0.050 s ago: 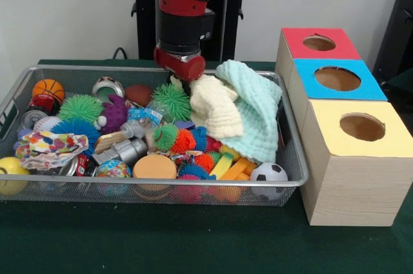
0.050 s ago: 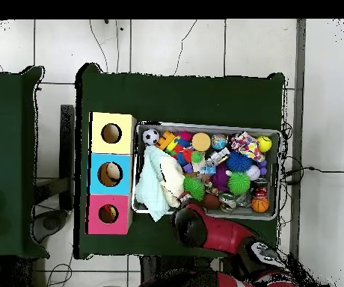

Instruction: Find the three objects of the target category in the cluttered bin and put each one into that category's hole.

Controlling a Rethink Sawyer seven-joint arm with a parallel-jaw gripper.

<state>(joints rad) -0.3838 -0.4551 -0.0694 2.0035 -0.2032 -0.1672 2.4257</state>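
My gripper [image 1: 185, 82] reaches down at the back of the wire mesh bin [image 1: 161, 184], its tip sunk into the top edge of a cream cloth [image 1: 213, 107]. A mint green cloth [image 1: 256, 109] lies crumpled against the cream one and pokes over the bin's back wall. Near the bin's left front lies a colourful patterned cloth [image 1: 48, 146]. In the overhead view the red arm [image 2: 205, 228] covers the gripper; the cream cloth [image 2: 172, 179] and the mint cloth [image 2: 151, 190] lie at the bin's left end.
Three wooden boxes stand right of the bin, each with a hole: red top [image 1: 319, 42], blue top [image 1: 337, 78], yellow top [image 1: 362, 127]. The bin also holds spiky balls, a basketball [image 1: 48, 88], a soccer ball [image 1: 268, 173], cans and an orange disc [image 1: 154, 167].
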